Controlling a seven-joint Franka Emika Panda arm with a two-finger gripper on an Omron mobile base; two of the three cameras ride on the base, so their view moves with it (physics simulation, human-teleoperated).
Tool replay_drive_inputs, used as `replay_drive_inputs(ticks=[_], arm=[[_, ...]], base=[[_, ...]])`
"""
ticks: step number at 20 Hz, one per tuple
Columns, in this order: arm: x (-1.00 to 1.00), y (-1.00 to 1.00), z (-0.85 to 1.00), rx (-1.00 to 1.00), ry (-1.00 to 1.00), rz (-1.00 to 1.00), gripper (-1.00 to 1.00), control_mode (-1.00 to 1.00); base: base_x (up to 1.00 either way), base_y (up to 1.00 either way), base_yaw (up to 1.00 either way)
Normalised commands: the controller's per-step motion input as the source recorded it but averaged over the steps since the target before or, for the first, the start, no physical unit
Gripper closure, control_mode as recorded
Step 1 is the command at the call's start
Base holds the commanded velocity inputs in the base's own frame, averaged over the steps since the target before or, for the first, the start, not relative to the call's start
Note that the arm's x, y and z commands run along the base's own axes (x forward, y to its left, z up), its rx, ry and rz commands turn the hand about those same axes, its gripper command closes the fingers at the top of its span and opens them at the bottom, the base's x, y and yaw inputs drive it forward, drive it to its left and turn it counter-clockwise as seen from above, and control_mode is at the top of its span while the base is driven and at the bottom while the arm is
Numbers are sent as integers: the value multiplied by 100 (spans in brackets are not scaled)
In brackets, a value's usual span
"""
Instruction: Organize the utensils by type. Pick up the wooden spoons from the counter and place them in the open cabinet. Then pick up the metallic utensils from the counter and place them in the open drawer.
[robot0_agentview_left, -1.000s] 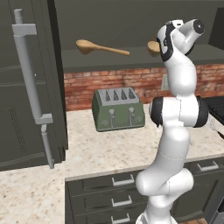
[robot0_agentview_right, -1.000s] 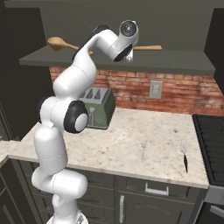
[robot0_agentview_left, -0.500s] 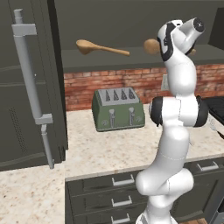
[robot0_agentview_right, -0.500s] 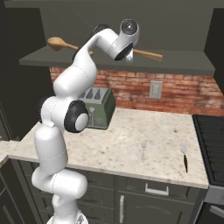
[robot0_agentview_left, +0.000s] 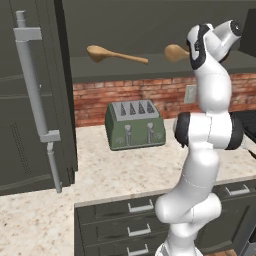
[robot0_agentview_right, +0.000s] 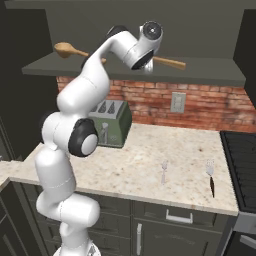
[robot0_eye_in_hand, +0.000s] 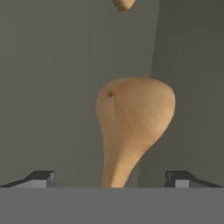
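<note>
Two wooden spoons lie on the shelf of the open cabinet (robot0_agentview_left: 150, 67). One spoon (robot0_agentview_left: 116, 54) (robot0_agentview_right: 70, 49) rests to the left. The other spoon (robot0_eye_in_hand: 133, 113) (robot0_agentview_left: 175, 52) lies with its bowl just ahead of my gripper (robot0_eye_in_hand: 110, 179) (robot0_agentview_right: 144, 64). Its handle (robot0_agentview_right: 170, 62) runs back between the fingers, which stand wide apart and clear of it, so the gripper is open. On the counter (robot0_agentview_right: 140, 165), a small silvery utensil (robot0_agentview_right: 164, 171) lies beside a fork with a dark handle (robot0_agentview_right: 210, 175). The open drawer is out of view.
A green toaster (robot0_agentview_left: 135, 125) (robot0_agentview_right: 111, 122) stands against the brick wall. The cabinet door with its silver bar handle (robot0_agentview_left: 35, 100) is shut at the left. The black stovetop (robot0_agentview_right: 245, 165) borders the counter's right end. Shut drawers (robot0_agentview_left: 135, 220) sit below the counter.
The jaws have spread to full width and let go of the second spoon. Its handle has dropped onto the shelf. The hand has shifted slightly.
</note>
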Motion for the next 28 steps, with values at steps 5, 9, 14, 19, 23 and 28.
replay_drive_inputs(ticks=[5,9,14,19,23,28], arm=[[-63,0,-9,0,-9,4,-100,-100],[-82,0,-5,0,-15,0,-100,-100],[-90,4,-1,0,-11,-4,-100,-100],[-75,9,0,9,1,-19,-100,-100],[-70,5,1,22,16,-39,-100,-100],[-75,0,0,33,21,-41,-100,-100]], base=[[0,0,0],[0,0,0],[0,0,0],[0,0,0],[0,0,0],[0,0,0]])
